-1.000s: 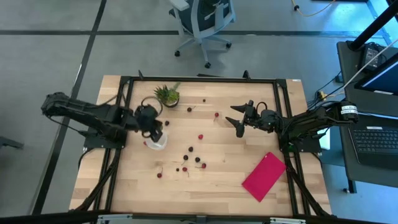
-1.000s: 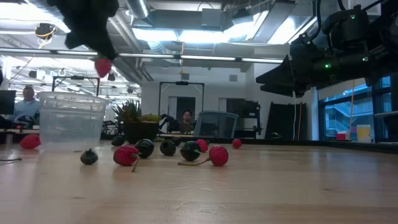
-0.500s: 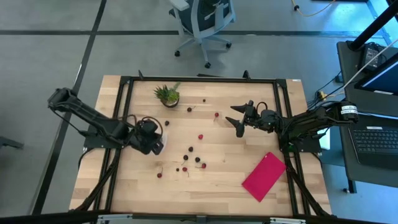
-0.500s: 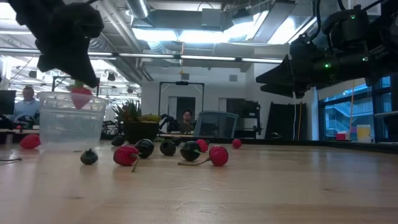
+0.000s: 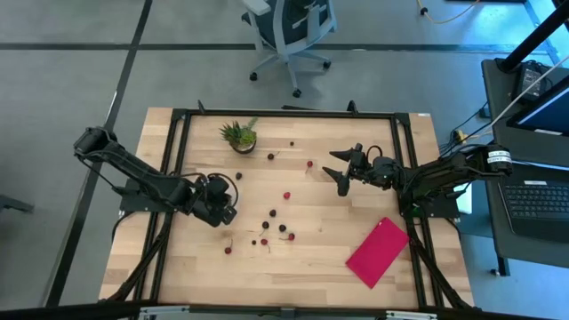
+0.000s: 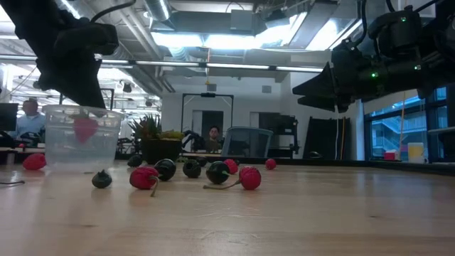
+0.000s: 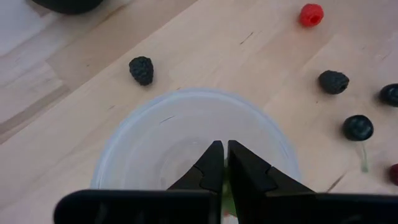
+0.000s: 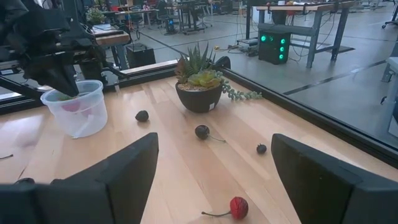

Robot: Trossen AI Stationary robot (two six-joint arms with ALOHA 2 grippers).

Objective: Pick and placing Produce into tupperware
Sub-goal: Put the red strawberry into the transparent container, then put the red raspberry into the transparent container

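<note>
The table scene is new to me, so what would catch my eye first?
The left pincer reaches down into the translucent tupperware at the table's left, a red berry showing inside it. Red and dark berries dot the middle. A flat pink-red piece lies below the waiting right pincer.

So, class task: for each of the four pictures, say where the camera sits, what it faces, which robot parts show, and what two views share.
High: overhead, straight down; both arms, left end effector over the cup.
Low: tabletop level, facing the room; cup holding a red berry.
Left wrist: looks down past shut fingers into the cup.
Right wrist: past open fingers toward the plant and cup.
Shared: low and right wrist both show the cup and plant.
</note>
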